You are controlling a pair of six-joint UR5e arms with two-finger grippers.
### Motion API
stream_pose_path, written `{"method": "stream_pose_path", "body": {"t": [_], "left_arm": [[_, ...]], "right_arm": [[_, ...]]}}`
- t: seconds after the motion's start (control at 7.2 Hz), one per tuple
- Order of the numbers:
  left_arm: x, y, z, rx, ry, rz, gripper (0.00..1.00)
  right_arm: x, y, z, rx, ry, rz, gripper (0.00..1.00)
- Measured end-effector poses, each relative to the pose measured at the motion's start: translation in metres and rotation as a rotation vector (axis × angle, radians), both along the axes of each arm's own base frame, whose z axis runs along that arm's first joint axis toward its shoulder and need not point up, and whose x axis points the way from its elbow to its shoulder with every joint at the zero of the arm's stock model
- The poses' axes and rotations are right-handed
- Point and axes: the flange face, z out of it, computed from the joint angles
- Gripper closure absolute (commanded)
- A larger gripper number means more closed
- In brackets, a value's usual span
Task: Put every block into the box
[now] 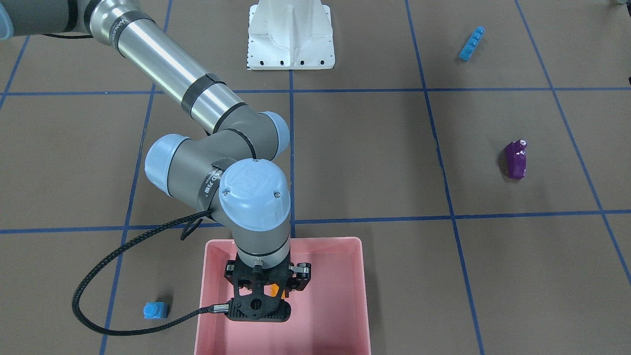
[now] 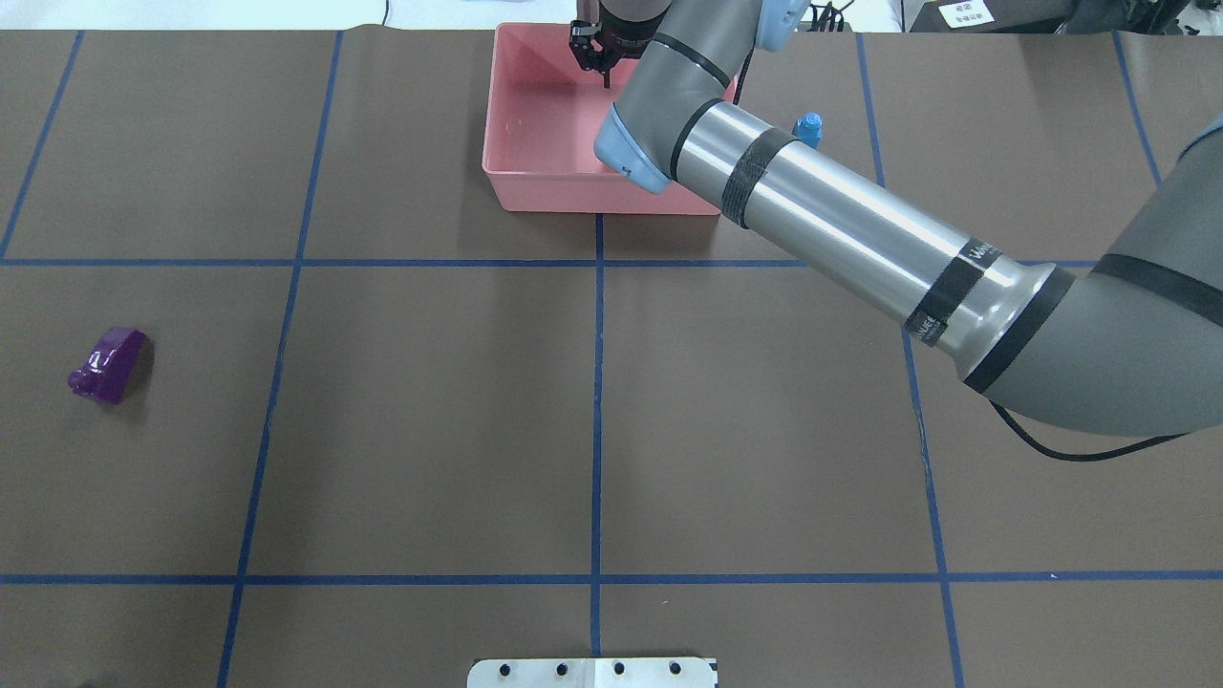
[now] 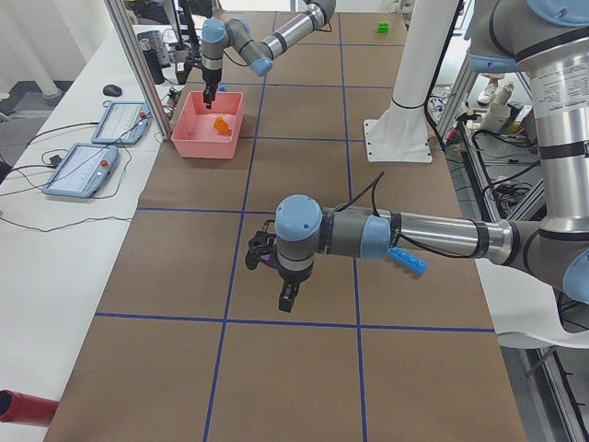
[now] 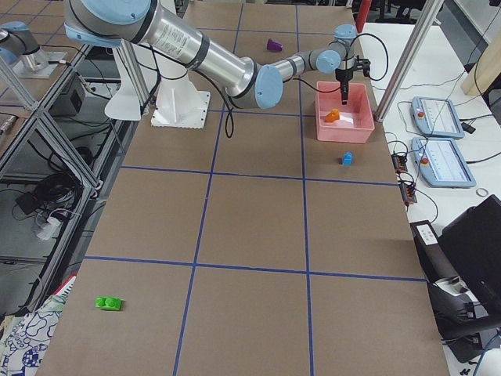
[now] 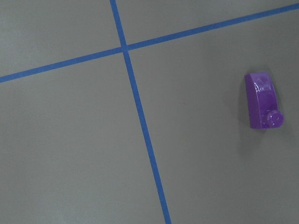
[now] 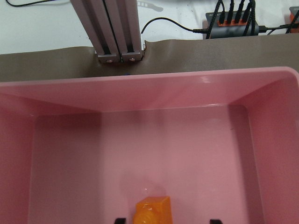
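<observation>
Release looks complete: right gripper (image 1: 266, 292) hangs spread over box (image 1: 335, 305), orange block (image 6: 152, 212) lying free beneath, at 6 o'clock in the wrist view; best lift straight up, avoiding the walls

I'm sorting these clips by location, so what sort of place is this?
Probably a robotics lab: robot arms work over a table gridded with blue tape, control tablets lie on a side bench, and aluminium framing stands alongside.
</observation>
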Motion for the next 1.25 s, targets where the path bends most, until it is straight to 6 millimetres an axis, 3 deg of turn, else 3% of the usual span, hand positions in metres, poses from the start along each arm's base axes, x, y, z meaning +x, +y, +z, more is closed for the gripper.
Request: {"method": "stream_pose_path", "body": {"t": [0.28,0.56,0.69,0.83,0.97,1.25], "left_arm": [[0.0,-0.011,-0.012,0.045,0.001,-0.003,0.0],[0.002,-0.039,-0.024,0.071,0.029,-0.032,0.0],[0.005,-0.046,-0.03,0.055,0.066,-0.055,0.0],[0.007,-0.048,-0.035,0.062,0.091,-0.064,0.0],[0.014,-0.049,-0.039,0.07,0.113,-0.059,0.0],[0.052,-0.051,-0.042,0.037,0.139,-0.014,0.0]], "right_arm": [[0.014,-0.005,-0.007,0.001,-0.009,-0.001,0.0],[0.053,-0.008,-0.023,-0.017,-0.008,-0.037,0.0],[0.077,0.0,-0.024,-0.017,0.014,-0.069,0.0],[0.106,0.009,-0.012,-0.015,0.018,-0.096,0.0],[0.139,0.021,0.013,-0.011,0.001,-0.119,0.0],[0.215,0.065,0.093,0.021,-0.025,-0.158,0.0]]}}
